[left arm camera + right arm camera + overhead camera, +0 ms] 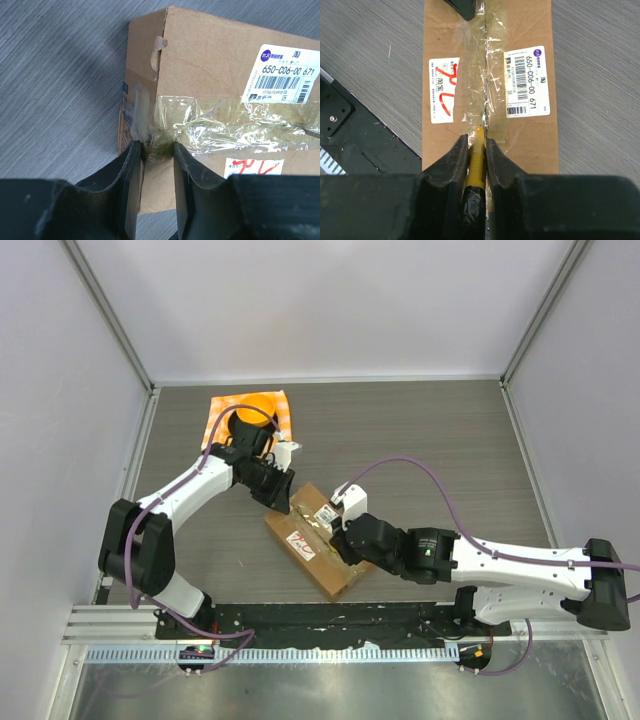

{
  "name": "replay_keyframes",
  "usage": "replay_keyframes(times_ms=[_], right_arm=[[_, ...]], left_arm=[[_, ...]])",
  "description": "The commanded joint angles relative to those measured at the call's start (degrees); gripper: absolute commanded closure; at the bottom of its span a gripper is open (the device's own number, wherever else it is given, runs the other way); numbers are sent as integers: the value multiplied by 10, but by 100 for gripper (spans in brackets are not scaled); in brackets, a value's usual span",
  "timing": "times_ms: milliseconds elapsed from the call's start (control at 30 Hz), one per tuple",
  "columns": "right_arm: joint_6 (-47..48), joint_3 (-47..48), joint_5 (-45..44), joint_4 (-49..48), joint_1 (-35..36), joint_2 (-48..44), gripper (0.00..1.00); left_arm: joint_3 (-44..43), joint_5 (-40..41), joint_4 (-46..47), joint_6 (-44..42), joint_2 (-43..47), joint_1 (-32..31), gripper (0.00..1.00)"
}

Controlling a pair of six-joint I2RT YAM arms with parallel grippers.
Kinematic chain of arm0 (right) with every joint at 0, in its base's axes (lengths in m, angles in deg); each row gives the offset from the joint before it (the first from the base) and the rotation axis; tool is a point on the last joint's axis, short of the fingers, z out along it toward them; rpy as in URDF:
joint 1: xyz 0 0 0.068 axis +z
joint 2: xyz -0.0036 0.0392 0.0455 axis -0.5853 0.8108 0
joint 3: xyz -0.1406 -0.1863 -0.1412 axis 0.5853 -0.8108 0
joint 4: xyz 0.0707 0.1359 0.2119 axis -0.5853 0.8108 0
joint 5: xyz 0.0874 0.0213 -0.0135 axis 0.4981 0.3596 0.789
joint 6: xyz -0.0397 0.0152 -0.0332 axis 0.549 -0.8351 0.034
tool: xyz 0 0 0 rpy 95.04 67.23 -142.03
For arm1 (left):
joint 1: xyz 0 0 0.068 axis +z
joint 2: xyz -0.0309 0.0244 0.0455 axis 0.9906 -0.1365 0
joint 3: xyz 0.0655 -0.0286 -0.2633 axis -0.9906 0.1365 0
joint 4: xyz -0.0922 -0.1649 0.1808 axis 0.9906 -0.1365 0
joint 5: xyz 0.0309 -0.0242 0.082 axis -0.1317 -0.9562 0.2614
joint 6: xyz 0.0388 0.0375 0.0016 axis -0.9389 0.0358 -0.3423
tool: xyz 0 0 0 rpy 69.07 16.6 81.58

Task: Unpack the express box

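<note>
The express box (322, 573) lies slantwise near the table's front, brown cardboard with a white printed label (527, 82), a white sticker with red marks (442, 90) and crinkled clear tape (482, 60) along the top seam. My left gripper (278, 495) is at the box's far end (210, 65). Its jaws (157, 145) stand a little apart with the box's edge between them, tips on the taped end. My right gripper (342, 540) is shut on a yellow cutter (477, 160). The cutter's tip rests on the seam near the box's near end.
An orange and white patterned cloth (250, 412) lies at the back left, behind the left arm. The black base rail (300, 615) runs along the table's front edge and shows in the right wrist view (350, 135). White walls enclose the table.
</note>
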Motion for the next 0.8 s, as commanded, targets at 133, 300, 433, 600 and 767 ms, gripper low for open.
replay_keyframes(times_ms=[133,300,433,600,767], right_arm=[[-44,-17,76,111,35,-8,99],[-42,-21,84,115,39,3,99],[-48,-24,94,117,44,10,99],[-69,-25,89,137,69,17,99],[-94,-21,76,167,93,17,99]], left_arm=[[15,162,40,-31,-26,11,100],[13,164,39,-33,-25,11,100],[13,166,38,-33,-25,11,100],[10,189,45,-41,-32,11,100],[-4,214,54,-51,-37,16,100]])
